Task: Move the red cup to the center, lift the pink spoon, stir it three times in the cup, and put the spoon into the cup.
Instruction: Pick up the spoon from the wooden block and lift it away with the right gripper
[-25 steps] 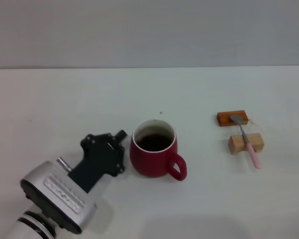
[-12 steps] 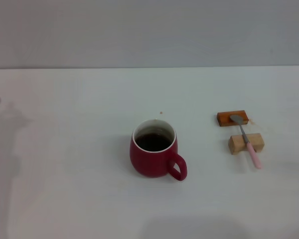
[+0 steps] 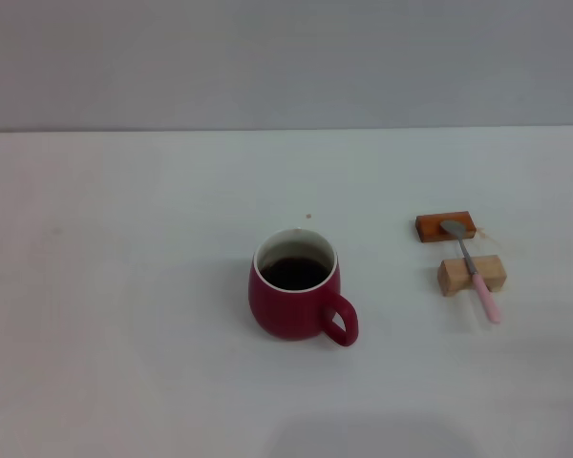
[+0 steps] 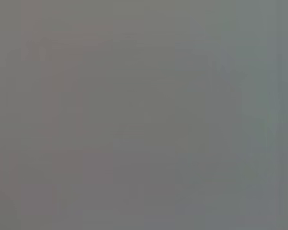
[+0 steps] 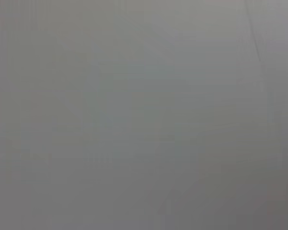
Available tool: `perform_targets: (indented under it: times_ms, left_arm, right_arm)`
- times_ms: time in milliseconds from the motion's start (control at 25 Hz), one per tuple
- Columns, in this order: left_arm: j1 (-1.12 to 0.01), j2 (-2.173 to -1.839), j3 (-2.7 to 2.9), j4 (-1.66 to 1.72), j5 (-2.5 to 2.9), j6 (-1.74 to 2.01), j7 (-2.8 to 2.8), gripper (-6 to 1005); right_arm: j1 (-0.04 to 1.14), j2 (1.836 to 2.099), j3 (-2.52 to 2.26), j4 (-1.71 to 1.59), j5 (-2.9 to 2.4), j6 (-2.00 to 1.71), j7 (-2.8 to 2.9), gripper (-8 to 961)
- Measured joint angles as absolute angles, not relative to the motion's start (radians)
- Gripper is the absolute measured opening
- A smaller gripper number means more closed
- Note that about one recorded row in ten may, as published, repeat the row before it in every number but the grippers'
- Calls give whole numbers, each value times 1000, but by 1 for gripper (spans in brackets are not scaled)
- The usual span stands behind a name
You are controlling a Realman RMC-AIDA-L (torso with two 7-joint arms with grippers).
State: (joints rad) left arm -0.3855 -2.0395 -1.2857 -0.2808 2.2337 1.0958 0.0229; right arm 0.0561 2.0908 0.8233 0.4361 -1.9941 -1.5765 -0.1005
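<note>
While my grippers sit out of view | red cup (image 3: 294, 296) holds dark liquid | pink spoon (image 3: 473, 271) rests across two blocks (image 3: 471, 273)

No readable txt, labels or nos. anywhere; wrist views prob. too blank to tell.

White, flat bench (image 3: 124, 286) fills most of head view; plain grey wall (image 3: 286, 57) behind it. On robot's right side: orange-brown flat block (image 3: 445, 227), w/ tan wooden block (image 3: 472, 273) just in front of it, nearer the robot, small gap btwn them. Tiny dark speck (image 3: 308, 217) on bench surface near the middle. Both wrist views: only featureless grey, nothing identifiable.
</note>
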Motion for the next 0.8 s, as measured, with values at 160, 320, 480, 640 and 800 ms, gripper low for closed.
perform_targets:
  times_ms: [160, 320, 480, 640, 800]
  left_arm:
    - [-386, -2025, -1308, -277, 2234, 1082, 14, 284]
    - [-390, -2017, -1321, -277, 2233, 1081, 25, 365]
    - [-403, -2010, -1324, -270, 2233, 1081, 29, 446]
    - [-424, -2001, -1325, -245, 2233, 1081, 30, 527]
    - [-434, -1999, -1326, -233, 2233, 1082, 31, 712]
  right_arm:
    - [54, 2091, 680, 466, -1877, -1579, -104, 754]
    - [37, 2089, 507, 542, -1765, -1581, -163, 750]
    - [19, 2089, 434, 591, -1744, -1583, -208, 745]
    - [-9, 2086, 339, 649, -1739, -1585, -237, 740]
    - [-31, 2085, 268, 675, -1738, -1585, -256, 735]
